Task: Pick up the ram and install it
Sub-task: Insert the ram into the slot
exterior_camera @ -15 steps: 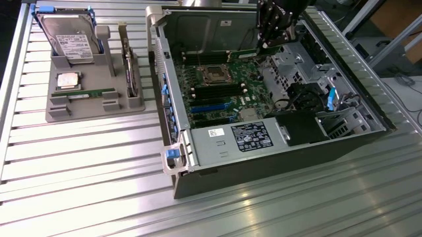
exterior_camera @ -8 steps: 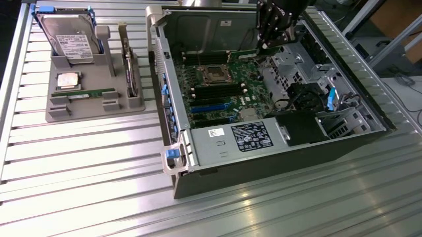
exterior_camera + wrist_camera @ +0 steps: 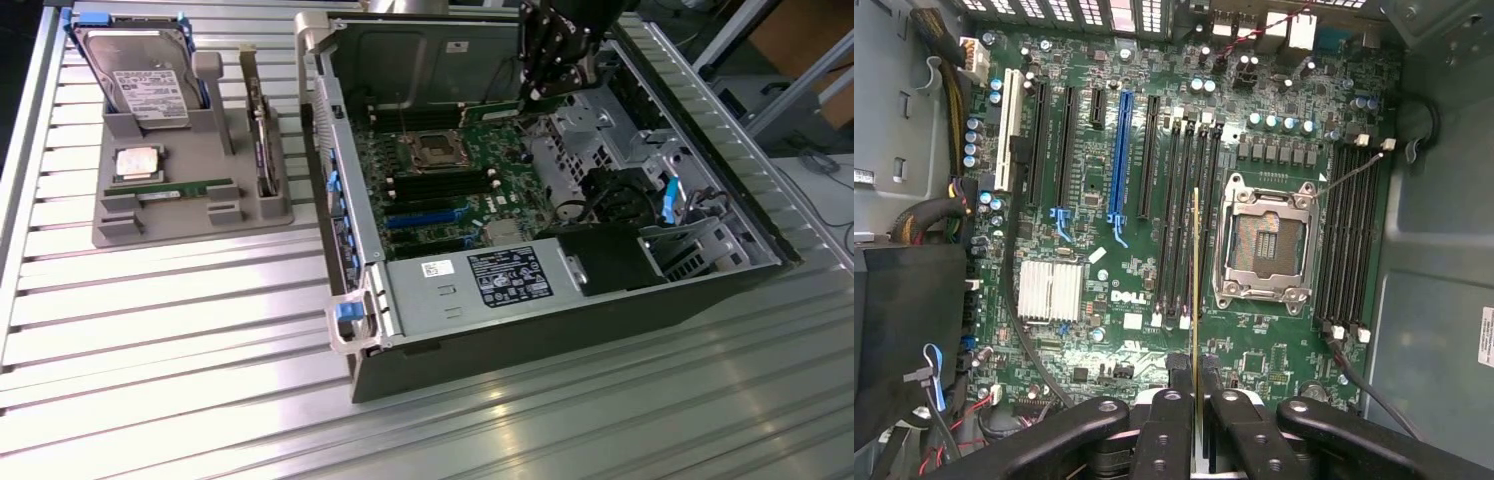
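One thin green ram stick (image 3: 1196,290) hangs pinched edge-on in the black gripper's (image 3: 1196,372) fingers, over the green motherboard's (image 3: 1094,215) black memory slots (image 3: 1176,220); pickup done, seating left.

1. The computer case (image 3: 534,335) lies on the table (image 3: 160,380), with the parts tray (image 3: 174,225) beside it at the exterior view's left
2. On the tray, the hard drive (image 3: 140,75) sits behind the CPU chip (image 3: 140,162)
3. The ram (image 3: 1196,270), in the gripper (image 3: 1195,372), hangs over the motherboard (image 3: 1094,225), above the memory slots (image 3: 1174,220) beside the CPU socket (image 3: 1266,240)
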You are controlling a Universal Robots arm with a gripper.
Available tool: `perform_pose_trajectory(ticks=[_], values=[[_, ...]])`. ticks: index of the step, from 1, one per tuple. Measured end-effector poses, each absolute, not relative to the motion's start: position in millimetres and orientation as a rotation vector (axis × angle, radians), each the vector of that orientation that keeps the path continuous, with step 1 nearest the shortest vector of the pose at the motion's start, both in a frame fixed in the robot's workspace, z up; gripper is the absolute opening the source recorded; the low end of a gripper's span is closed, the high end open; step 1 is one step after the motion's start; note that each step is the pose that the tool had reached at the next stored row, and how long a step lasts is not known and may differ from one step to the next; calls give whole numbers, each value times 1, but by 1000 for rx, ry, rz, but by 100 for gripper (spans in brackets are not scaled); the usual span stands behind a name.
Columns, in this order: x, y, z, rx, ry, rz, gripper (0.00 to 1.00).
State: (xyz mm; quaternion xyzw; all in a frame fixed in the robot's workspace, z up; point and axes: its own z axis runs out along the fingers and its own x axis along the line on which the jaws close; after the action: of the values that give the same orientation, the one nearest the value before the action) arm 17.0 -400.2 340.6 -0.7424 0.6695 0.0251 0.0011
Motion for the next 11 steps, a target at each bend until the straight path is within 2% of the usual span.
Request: perform_pose_trajectory(ticks=[11], values=[[17, -400, 338, -2331, 2102, 79, 14]])
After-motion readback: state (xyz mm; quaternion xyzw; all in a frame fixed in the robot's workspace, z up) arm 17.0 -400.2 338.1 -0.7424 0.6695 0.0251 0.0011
